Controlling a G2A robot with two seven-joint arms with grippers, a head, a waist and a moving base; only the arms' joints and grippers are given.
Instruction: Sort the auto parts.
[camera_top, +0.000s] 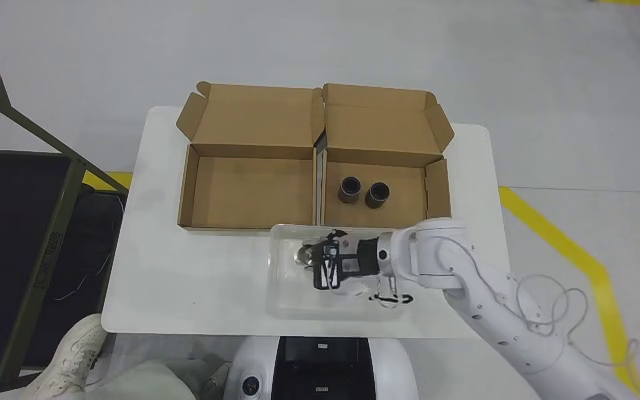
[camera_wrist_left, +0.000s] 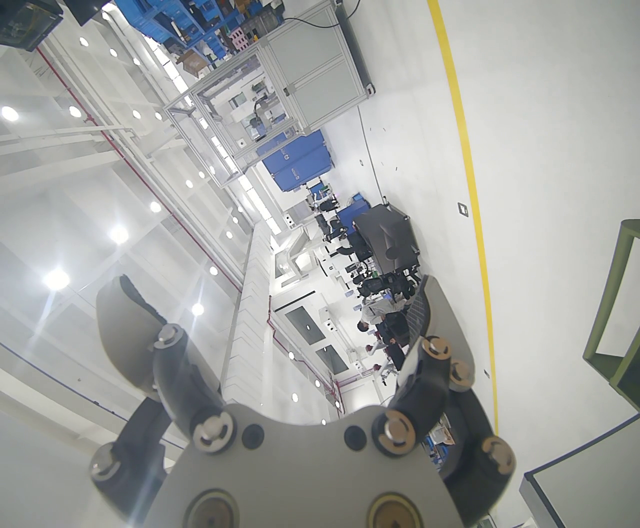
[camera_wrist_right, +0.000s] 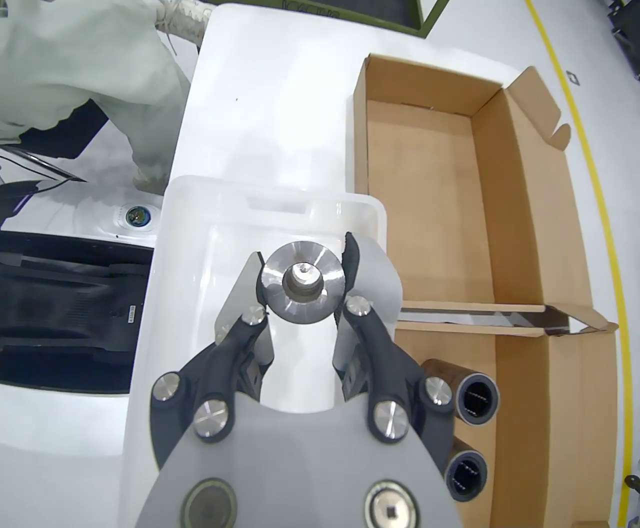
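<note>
Grip check: right gripper (camera_wrist_right: 304, 260) clamped on shiny round metal disc (camera_wrist_right: 322, 267) over clear plastic bin (camera_top: 285, 300).
I'd lift straight, clear the rim, then head for the empty brown cardboard box (camera_top: 250, 190) at eleven o'clock; black cylinders (camera_top: 351, 189) sit at one. Left gripper (camera_wrist_left: 272, 295) has its fingers apart.

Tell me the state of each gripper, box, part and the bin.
Right gripper: shut on the disc.
Disc: gripped, over the bin.
Left gripper: open, empty.
Left box: lid open, empty.
Right box: lid open, holding two cylinders.
Cylinders: side by side, apart.
Bin: open-topped, on the table.
</note>
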